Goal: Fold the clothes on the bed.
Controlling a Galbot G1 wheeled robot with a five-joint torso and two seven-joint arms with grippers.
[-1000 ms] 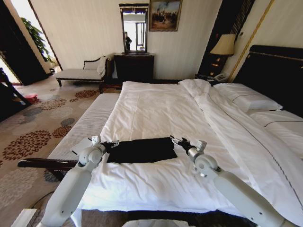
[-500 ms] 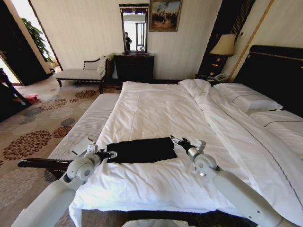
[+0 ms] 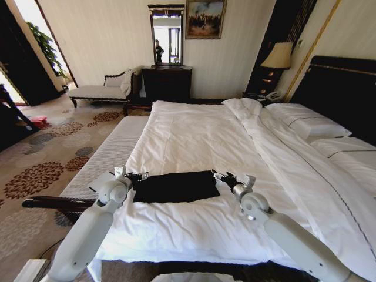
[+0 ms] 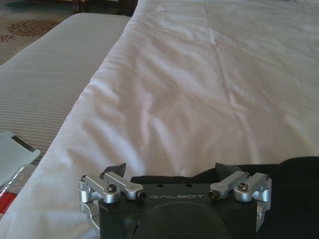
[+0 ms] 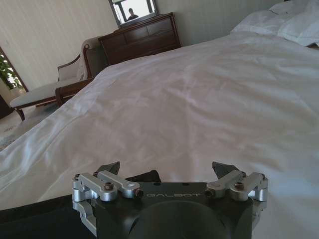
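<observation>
White rumpled bed (image 3: 194, 141), flat black rectangular clothes (image 3: 175, 186), tools flanking

Readable only: "GALBOT", in pale capital letters, on the dark housing of the left gripper (image 4: 171, 172) in the left wrist view, between the two silver finger mounts. Same word "GALBOT" on the dark housing of the right gripper (image 5: 167, 169) in the right wrist view, again between the silver mounts. No other lettering or number legible.
</observation>
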